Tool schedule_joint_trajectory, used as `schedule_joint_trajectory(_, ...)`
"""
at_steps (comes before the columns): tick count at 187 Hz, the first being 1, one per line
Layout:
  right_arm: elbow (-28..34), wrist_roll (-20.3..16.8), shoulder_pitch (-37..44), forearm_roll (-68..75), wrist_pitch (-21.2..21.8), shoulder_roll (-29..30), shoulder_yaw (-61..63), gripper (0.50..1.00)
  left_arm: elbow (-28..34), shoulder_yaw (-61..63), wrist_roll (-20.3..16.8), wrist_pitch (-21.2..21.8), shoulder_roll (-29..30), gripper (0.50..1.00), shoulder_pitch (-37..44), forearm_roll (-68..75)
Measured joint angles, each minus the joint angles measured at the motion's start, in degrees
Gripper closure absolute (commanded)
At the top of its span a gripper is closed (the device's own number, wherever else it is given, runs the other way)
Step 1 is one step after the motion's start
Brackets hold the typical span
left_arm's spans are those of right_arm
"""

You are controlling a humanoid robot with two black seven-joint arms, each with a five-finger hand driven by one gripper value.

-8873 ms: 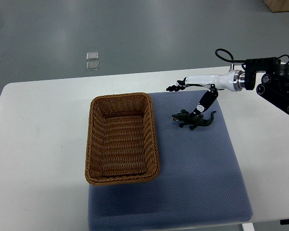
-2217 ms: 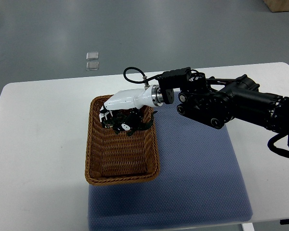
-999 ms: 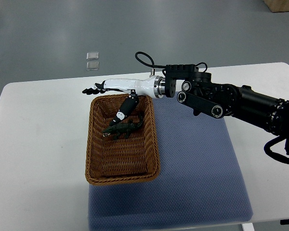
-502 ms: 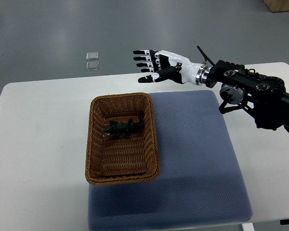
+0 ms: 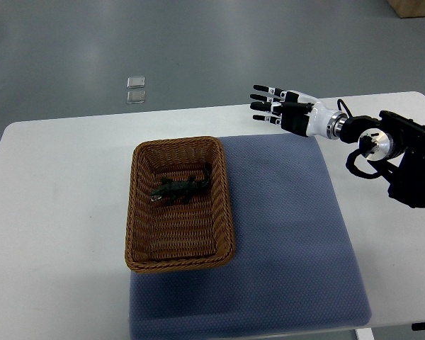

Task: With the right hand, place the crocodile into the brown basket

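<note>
— So, where is the crocodile (image 5: pixel 178 189) lying at this moment?

— It is lying inside the brown basket (image 5: pixel 137 212), stretched crosswise on the wicker floor in the far half. The basket itself is sitting at the left edge of the blue mat (image 5: pixel 290 234) on the white table (image 5: pixel 57 212).

— And what is the right hand (image 5: pixel 287 112) doing?

— It is hovering above the table's far edge, beyond the mat's far right corner and well apart from the basket. Its fingers (image 5: pixel 263 99) are spreading wide and pointing left, holding nothing. The arm is reaching in from the right edge.
</note>
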Motion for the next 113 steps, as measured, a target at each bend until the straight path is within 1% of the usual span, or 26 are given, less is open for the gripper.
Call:
schedule_joint_trajectory(20, -0.71, -0.96, -0.74, 2.97, 0.03, -0.03, 0.00, 0.572, 0.00, 0.00, 0.00, 0.00, 0.00, 0.500, 0.00, 0.00)
schedule_joint_trajectory(57, -1.15, -0.59, -1.50, 3.49, -0.85, 0.20, 0.00, 0.572, 0.00, 0.00, 0.00, 0.00, 0.00, 0.500, 0.00, 0.00)
schedule_joint_trajectory(113, -1.26, -0.22, -2.23, 3.11, -0.51, 0.30, 0.06, 0.572, 0.00, 0.00, 0.00, 0.00, 0.00, 0.500, 0.00, 0.00)
